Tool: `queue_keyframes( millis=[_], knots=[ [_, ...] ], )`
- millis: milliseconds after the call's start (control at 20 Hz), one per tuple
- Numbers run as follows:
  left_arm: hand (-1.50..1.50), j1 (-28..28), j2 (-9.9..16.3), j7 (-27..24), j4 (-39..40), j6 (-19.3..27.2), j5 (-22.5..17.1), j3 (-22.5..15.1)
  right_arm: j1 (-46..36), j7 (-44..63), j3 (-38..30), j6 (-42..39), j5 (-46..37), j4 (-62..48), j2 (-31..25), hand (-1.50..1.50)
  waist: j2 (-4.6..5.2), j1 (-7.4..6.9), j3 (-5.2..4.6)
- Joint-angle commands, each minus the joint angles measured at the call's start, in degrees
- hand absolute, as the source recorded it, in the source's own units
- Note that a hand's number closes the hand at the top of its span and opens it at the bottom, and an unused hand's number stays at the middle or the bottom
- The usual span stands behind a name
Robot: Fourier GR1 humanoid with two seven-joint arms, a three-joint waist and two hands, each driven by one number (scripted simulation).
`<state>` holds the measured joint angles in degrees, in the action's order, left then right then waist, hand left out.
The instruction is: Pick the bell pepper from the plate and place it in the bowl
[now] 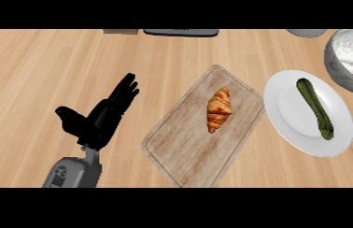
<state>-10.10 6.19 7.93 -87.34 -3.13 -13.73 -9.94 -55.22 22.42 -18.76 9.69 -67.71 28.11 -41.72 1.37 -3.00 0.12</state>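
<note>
A white plate (289, 115) lies at the right of the counter. On it rests a long dark green vegetable (315, 108), shaped more like a zucchini than a bell pepper. A grey bowl (339, 59) shows partly at the right edge, just beyond the plate. My left hand (103, 115) is at the left of the view, open with straight fingers pointing up and away, well apart from the plate. The right hand does not show.
A wooden cutting board (186, 152) lies in the middle with a croissant (219, 109) on it, left of the plate. A dark flat object (180, 32) and a small brown one (121, 31) sit at the far edge. Another grey rim (307, 32) peeks in at top right.
</note>
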Motion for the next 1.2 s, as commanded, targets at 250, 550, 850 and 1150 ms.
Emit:
queue_keyframes(
  millis=[250, 550, 850, 1150],
  knots=[
    [0.00, 0.82, 0.26, 0.37, -0.97, -1.16, -0.02, -0.60, -1.64, -0.71, -7.68, 3.09, 4.76, -13.10, -2.89, -1.50, 0.62, -1.68, 0.23],
    [0.00, 0.92, 0.66, -0.05, -0.93, -1.52, -1.14, 1.09, -1.34, -11.00, -16.04, 10.98, 13.97, -11.10, -1.27, -1.50, 0.09, -0.42, 0.26],
    [0.00, 0.13, -1.77, 0.77, -0.24, 1.62, 0.47, 0.16, -0.64, -28.20, -26.25, 22.16, 26.68, -3.23, 4.08, -1.50, -0.73, 1.87, 0.32],
    [0.00, 2.26, -1.37, 0.27, -0.94, 2.25, 0.88, 1.07, 3.34, -42.71, -30.41, 14.06, 37.61, 5.96, 7.95, -1.50, -2.01, 4.20, -0.07]
  ],
)
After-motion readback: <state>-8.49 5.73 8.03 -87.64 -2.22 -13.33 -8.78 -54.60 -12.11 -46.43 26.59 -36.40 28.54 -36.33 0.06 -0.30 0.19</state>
